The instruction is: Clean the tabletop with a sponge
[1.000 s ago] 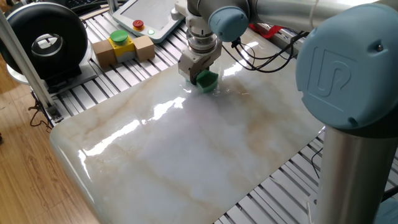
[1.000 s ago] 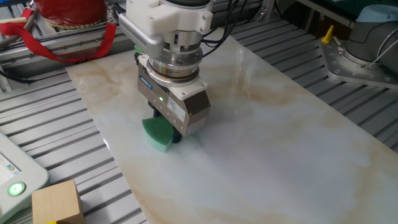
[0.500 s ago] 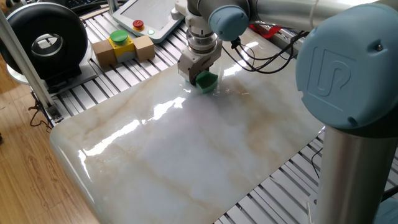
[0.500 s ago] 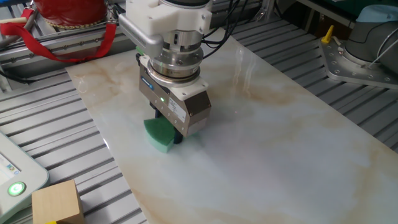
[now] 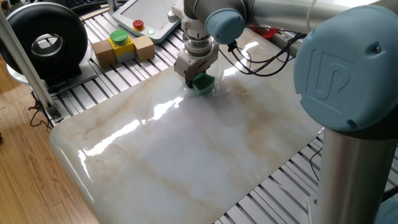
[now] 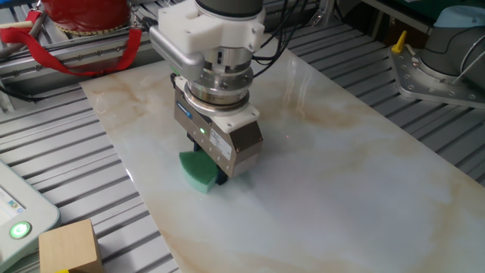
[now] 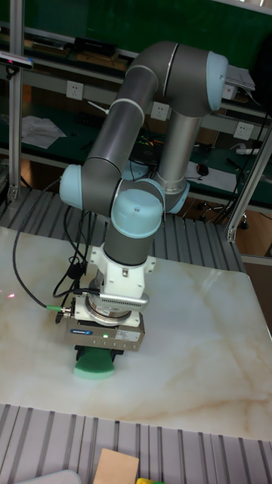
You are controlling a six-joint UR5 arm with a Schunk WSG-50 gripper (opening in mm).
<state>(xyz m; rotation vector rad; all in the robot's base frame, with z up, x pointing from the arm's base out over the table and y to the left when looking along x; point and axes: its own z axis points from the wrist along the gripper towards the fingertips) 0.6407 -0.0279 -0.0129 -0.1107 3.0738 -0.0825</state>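
Sponge work is the step in hand: the small bright green sponge block with a wavy edge (image 6: 198, 172) sits pressed flat on the large glossy marble-patterned surface with tan-brown veins (image 6: 348, 174), close to one long edge and just beside the ribbed grey aluminium frame (image 6: 91, 189). The pincer (image 6: 221, 168) stands straight over it, closed on the sponge, so that only part of the green block shows from under the metal body; in the tall fixed view the sponge (image 7: 94, 363) juts out below and to one side of the pincer (image 7: 102, 352).

To do this well, I judge the arm should keep the pincer upright and hold an even, light downward pressure, so the sponge's underside stays flat on the surface rather than riding on one corner. Strokes would best run in overlapping lanes from this edge towards the far, untouched stretch of marble (image 5: 205, 155), stopping short of the rounded corners so the sponge does not slip off onto the frame. The black cables (image 5: 261, 62) trailing from the wrist need slack as the arm reaches out.

The sponge looks soft, clean and uncrushed, its colour vivid against the pale stone.
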